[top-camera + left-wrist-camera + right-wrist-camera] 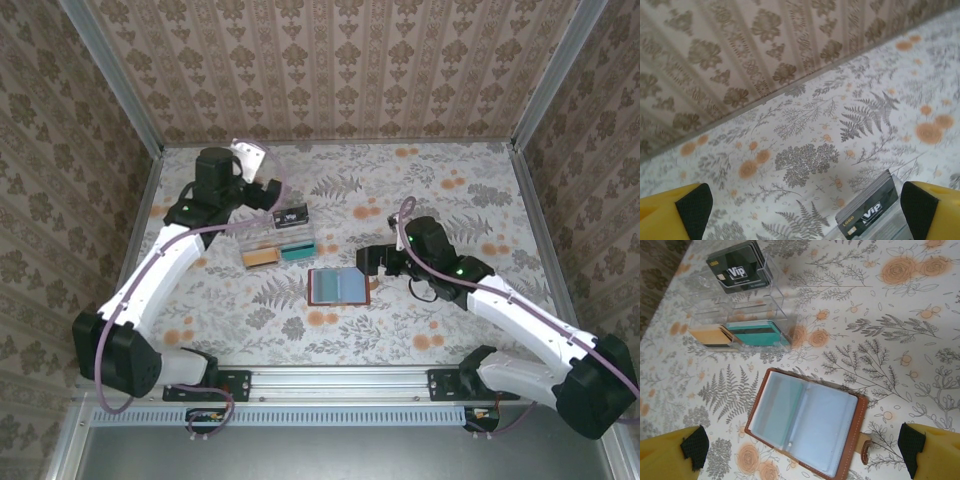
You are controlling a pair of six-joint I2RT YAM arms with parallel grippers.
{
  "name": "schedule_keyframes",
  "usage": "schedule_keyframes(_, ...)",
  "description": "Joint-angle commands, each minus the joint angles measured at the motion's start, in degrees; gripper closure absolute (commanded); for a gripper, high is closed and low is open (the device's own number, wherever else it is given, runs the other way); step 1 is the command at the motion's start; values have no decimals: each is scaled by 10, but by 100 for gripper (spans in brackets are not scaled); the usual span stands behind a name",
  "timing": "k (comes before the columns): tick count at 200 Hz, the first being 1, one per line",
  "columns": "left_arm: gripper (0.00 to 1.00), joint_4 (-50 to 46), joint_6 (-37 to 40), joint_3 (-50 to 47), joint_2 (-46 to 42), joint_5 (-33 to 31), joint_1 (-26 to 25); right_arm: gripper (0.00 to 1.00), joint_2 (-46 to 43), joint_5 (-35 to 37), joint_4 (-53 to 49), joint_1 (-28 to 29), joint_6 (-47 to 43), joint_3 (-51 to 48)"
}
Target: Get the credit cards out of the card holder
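The card holder (338,286) is a brown leather wallet lying open and flat mid-table, its blue-grey sleeves (805,420) facing up. A greenish card edge (799,407) shows faintly through the left sleeve. My right gripper (804,455) hovers over the holder, open, with its black pads (695,447) wide on either side; from above it (375,260) sits just right of the holder. My left gripper (805,215) is open with nothing between its pads (694,210), just behind a stack of black VIP cards (870,212). In the top view it (272,195) is at the back left.
A clear plastic stand (735,300) behind and left of the holder has black cards (291,216) in its rear slot, and teal cards (757,334) and tan cards (710,335) in front. The holder's clasp tab (866,450) sticks out on its right. Patterned walls enclose the table.
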Motion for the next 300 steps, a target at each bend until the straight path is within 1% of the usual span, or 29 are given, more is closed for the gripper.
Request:
schedule_keyframes(1,0,-55,-135,-14,-42,11,15,0,21,65,-34,22,-8,34)
schedule_keyframes(20,0,-55,-217,-62,-91,11,25,0,50,79,-53,38,-5,52)
schedule_keyframes(32,0,-34,-242,-101,-125,39,30,0,74,80,-64,47,-2,61)
schedule_keyframes(45,0,-22,-270,-146,-162,43,31,0,93,80,-65,57,4,62)
schedule_keyframes(49,2,-23,-276,-163,-172,46,31,1,101,78,-64,61,5,63)
schedule_keyframes(62,7,-35,-304,-193,-205,56,30,9,124,81,-71,71,10,68)
schedule_keyframes(63,8,-36,-308,-196,-206,56,30,12,129,82,-72,72,11,69)
schedule_keyframes(66,8,-42,-316,-202,-213,57,29,14,133,82,-73,73,12,68)
schedule_keyframes(76,12,-64,-357,-222,-227,69,29,30,149,70,-68,75,24,64)
schedule_keyframes(85,15,-80,-395,-238,-232,90,29,42,162,57,-54,76,38,54)
schedule_keyframes(93,17,-92,-425,-251,-232,108,27,47,171,48,-38,78,50,44)
schedule_keyframes(106,28,-95,-451,-272,-225,139,12,53,199,45,-25,83,62,35)
schedule_keyframes(117,30,-100,-471,-287,-221,127,-18,63,213,50,-20,87,72,28)
schedule_keyframes(125,32,-95,-481,-297,-215,118,-38,67,222,51,-16,88,79,24)
schedule_keyframes(126,32,-94,-481,-297,-214,116,-48,67,224,51,-16,88,80,24)
schedule_keyframes(134,34,-90,-488,-304,-204,103,-80,69,234,51,-13,89,84,20)
schedule_keyframes(144,35,-83,-498,-307,-188,89,-110,70,247,53,-11,90,83,20)
schedule_keyframes(150,36,-77,-505,-307,-173,86,-126,72,254,57,-13,90,83,20)
schedule_keyframes(161,37,-64,-519,-304,-147,83,-150,76,265,74,-22,90,86,21)
schedule_keyframes(170,40,-45,-531,-304,-125,87,-167,76,271,81,-20,90,89,19)
schedule_keyframes(195,43,15,-554,-314,-75,94,-202,78,279,76,0,90,93,7)
schedule_keyframes(207,45,47,-561,-320,-51,111,-209,80,287,73,2,91,89,9)
schedule_keyframes(219,49,63,-562,-317,-23,122,-212,82,295,74,0,91,85,14)
schedule_keyframes(225,54,71,-562,-315,-8,131,-213,84,299,74,-2,91,82,16)
schedule_keyframes(234,57,86,-564,-313,12,144,-215,86,300,75,-3,92,82,17)
schedule_keyframes(260,57,103,-563,-306,54,153,-217,86,302,75,2,92,83,15)
schedule_keyframes(300,61,90,-561,-299,91,143,-217,87,306,75,4,92,89,16)
